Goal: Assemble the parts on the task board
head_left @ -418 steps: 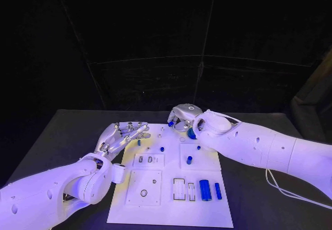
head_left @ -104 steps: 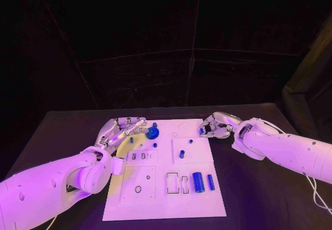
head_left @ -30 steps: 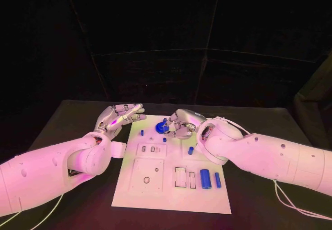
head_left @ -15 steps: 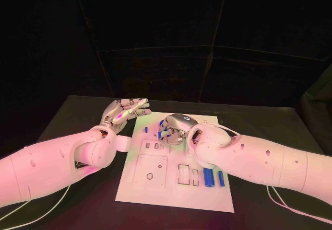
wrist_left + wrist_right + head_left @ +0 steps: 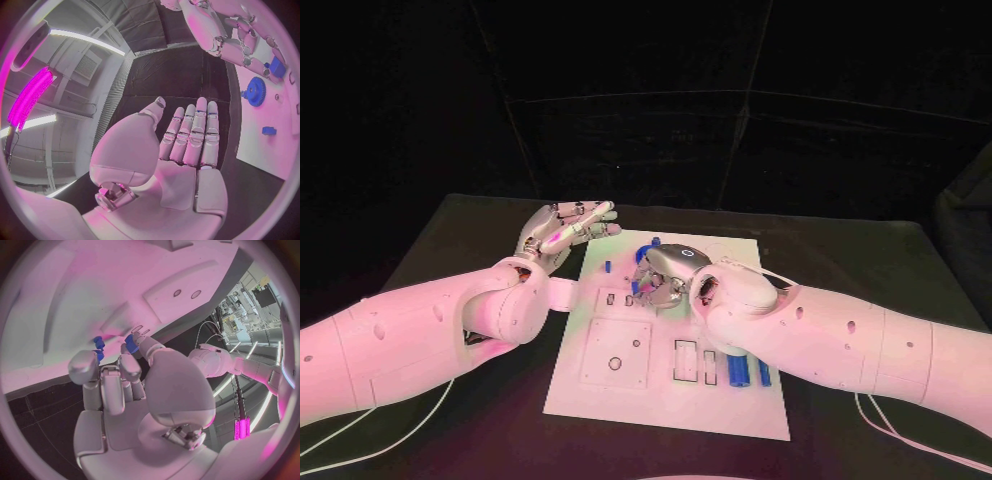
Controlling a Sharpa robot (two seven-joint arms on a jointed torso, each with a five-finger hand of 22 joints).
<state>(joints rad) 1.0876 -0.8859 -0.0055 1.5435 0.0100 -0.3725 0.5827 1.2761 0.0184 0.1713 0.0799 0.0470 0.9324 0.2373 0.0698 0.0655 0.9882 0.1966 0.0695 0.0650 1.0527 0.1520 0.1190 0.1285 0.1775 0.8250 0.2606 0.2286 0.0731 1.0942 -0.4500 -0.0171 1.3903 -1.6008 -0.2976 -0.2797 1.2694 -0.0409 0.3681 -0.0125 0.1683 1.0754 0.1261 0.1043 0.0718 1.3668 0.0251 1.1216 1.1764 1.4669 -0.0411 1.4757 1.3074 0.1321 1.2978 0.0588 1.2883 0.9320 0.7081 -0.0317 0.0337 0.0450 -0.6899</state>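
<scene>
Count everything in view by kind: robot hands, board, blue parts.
robot hands: 2 (left robot hand, right robot hand)
task board: 1
blue gear: 1
blue cylinders lying flat: 2
small blue peg: 1
blue part pinched by the right robot hand: 1
Total: 8, counting only what shows plainly.

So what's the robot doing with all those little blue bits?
It is fitting small blue parts into a white task board on a black table. Its right hand reaches over the middle of the board and pinches a small blue piece in its fingertips, close to the board's slots. Its left hand hovers open beside the board, holding nothing. A blue gear and two blue rods sit on the board.
</scene>
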